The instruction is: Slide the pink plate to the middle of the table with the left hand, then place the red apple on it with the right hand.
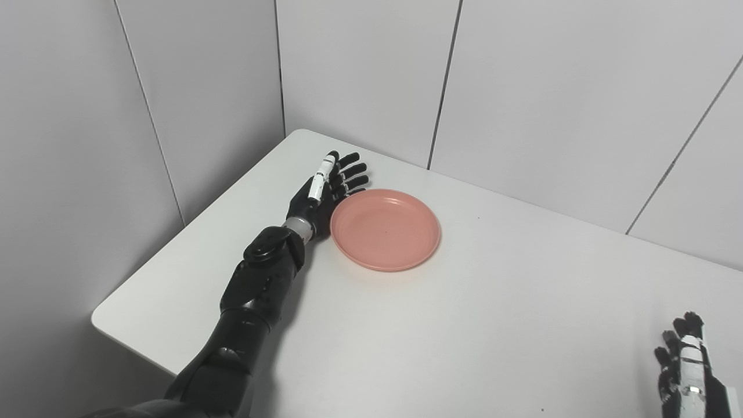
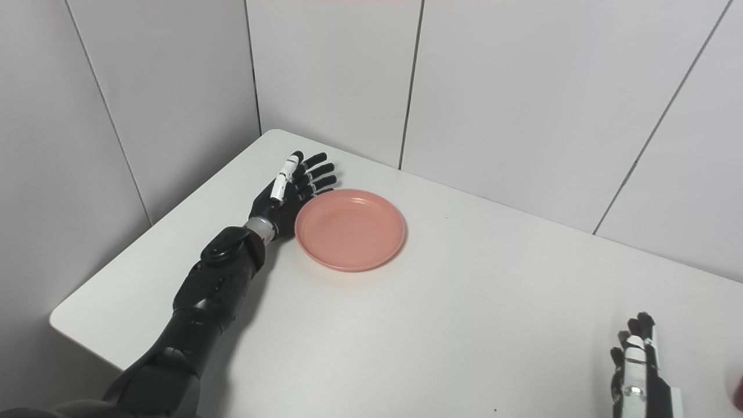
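Observation:
The pink plate [image 1: 385, 229] lies flat and bare on the white table [image 1: 493, 325], toward its back left corner. My left hand [image 1: 325, 194] rests just left of the plate, open, fingers stretched out and apart, with the palm side against the plate's left rim. My right hand [image 2: 635, 363] is low at the front right, open, its fingers pointing up and holding nothing. A thin dark red sliver [image 2: 738, 390] shows at the right edge of the right eye view; it may be the apple, but too little shows to tell.
Grey wall panels [image 1: 360, 69] stand close behind the table's back and left edges. The table's left corner [image 1: 101, 319] is rounded and near my left forearm. White tabletop stretches between the plate and my right hand.

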Motion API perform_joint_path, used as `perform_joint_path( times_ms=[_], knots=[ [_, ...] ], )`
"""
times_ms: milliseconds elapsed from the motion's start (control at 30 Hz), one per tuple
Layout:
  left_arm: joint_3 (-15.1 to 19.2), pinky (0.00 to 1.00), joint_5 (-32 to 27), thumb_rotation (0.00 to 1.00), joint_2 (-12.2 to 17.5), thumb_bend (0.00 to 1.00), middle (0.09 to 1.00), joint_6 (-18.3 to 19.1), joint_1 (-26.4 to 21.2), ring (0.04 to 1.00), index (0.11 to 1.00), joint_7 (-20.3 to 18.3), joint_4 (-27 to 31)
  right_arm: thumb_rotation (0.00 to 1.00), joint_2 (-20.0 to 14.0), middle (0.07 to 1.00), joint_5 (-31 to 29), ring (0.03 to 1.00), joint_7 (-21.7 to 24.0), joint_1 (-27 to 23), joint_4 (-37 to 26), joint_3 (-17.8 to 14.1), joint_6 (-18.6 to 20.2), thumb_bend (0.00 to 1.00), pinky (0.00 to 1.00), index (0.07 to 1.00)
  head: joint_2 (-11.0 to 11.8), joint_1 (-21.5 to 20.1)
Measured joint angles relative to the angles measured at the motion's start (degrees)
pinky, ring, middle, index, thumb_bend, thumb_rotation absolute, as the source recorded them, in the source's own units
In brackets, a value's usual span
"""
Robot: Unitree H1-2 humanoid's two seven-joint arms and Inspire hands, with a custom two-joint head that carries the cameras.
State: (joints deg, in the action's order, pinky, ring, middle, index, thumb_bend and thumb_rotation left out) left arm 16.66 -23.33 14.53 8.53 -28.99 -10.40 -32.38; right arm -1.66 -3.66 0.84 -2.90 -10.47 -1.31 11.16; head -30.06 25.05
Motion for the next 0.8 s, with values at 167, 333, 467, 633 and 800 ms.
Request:
perform_joint_path(
  times_ms=[167, 333, 467, 633, 800],
  knots=[
    [-0.4, 0.84, 0.0, 1.00, -0.7, 0.33, 0.847, 0.0, 0.0, 0.844, 0.828, -0.1, 0.3, 1.00, 0.2, 1.000, 0.0, 1.000, 0.0, 0.0, 0.0, 0.0, 0.0, 0.04, 1.00, 1.000, -0.1, -0.4],
    [-1.1, 0.84, 0.2, 1.00, -1.7, 0.34, 0.840, 0.0, -0.2, 0.839, 0.823, 0.3, 0.6, 1.00, 0.2, 1.000, 0.4, 1.000, 0.0, 0.0, 0.0, 0.0, 0.0, 0.04, 1.00, 1.000, -0.2, -0.9],
    [-1.9, 0.82, 1.1, 1.00, -2.4, 0.34, 0.830, -0.1, -0.2, 0.827, 0.812, 0.5, 1.0, 1.00, 0.3, 1.000, 0.6, 1.000, 0.0, 0.0, 0.1, 0.0, 0.0, 0.04, 1.00, 1.000, -0.3, -1.1],
    [-2.3, 0.83, 1.4, 1.00, -3.2, 0.35, 0.831, -0.1, -0.1, 0.826, 0.814, 1.2, 1.7, 1.00, 0.8, 1.000, 0.4, 1.000, -0.3, 0.0, 0.2, 0.0, 0.0, 0.05, 1.00, 1.000, -0.4, -1.6],
    [-2.7, 0.81, 1.4, 1.00, -3.9, 0.35, 0.828, 0.3, 0.0, 0.821, 0.812, 1.4, 2.4, 1.00, 1.0, 1.000, 0.4, 1.000, -0.3, 0.0, 1.0, 0.0, -0.1, 0.06, 1.00, 1.000, -0.5, -2.1]
  ],
)
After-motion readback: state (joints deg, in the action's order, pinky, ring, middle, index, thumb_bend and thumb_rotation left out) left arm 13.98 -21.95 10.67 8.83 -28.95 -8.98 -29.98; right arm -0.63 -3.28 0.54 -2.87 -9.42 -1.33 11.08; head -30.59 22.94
